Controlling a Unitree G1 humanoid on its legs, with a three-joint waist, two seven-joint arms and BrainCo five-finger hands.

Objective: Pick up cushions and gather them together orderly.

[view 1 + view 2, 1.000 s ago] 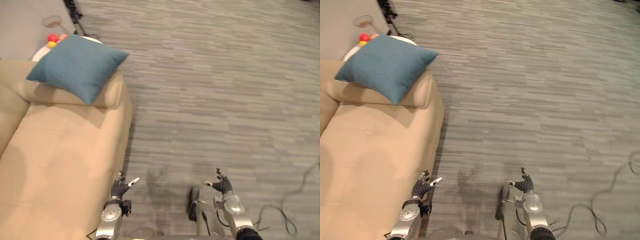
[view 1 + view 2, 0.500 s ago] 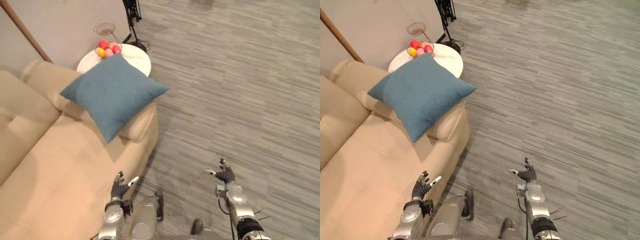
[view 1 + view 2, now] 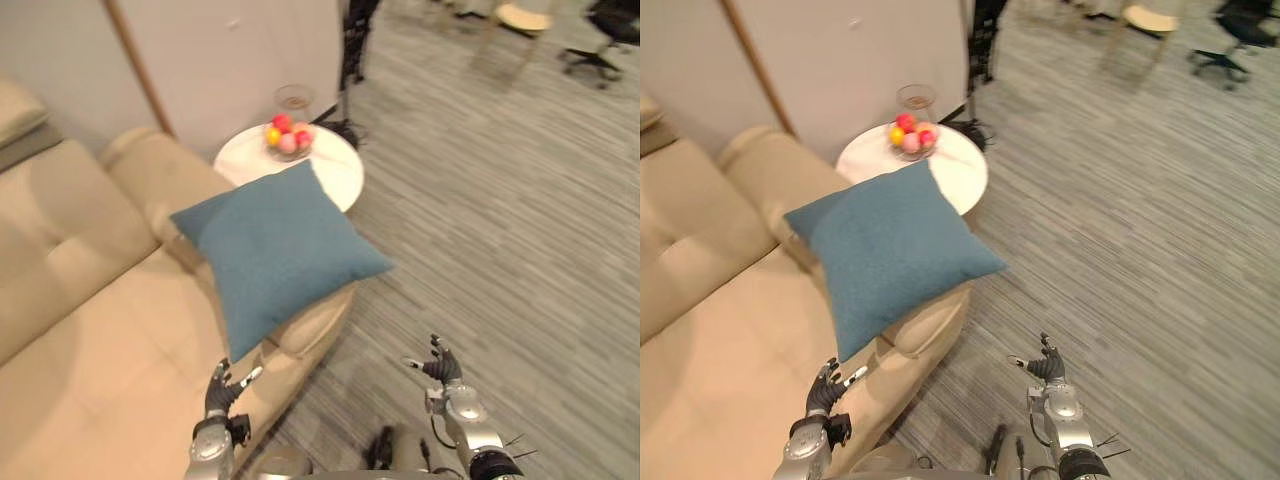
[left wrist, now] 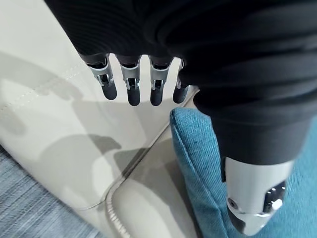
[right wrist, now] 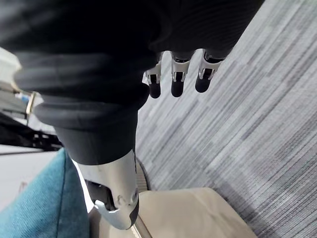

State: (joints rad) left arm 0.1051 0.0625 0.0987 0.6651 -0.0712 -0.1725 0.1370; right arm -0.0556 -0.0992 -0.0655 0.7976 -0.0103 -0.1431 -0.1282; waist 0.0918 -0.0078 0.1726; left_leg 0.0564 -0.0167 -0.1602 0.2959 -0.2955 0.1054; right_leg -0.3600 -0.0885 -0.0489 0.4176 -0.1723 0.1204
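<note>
Broadly, you have the grey striped carpet floor [image 3: 500, 250] on the robot's right and the long beige leather sofa [image 3: 90, 330] on its left. The square teal fabric cushion [image 3: 275, 250] lies propped on the sofa's armrest, well up from the seat. It sits diamond-wise: one corner points at the seat back, the opposite one overhangs the floor side, and the lowest corner points down toward the robot.

Just behind it stands the small round white tabletop [image 3: 340, 175] (whether it touches the armrest, you cannot tell from here). It carries a wire bowl of fruit [image 3: 287, 138], which a long reach over the cushion could knock.

Your left hand [image 3: 222, 385] hangs low by the sofa's front edge, fingers [image 4: 130, 91] straight and spread, holding nothing. The cushion lies ahead of it, higher and slightly to the right, its lowest corner near. The right hand [image 3: 437, 368] hovers over the carpet, fingers [image 5: 176, 82] relaxed and empty, farther from the cushion, which lies ahead and to its left.

Judging by that, lead with the left and bring the right to the overhanging corner.
</note>
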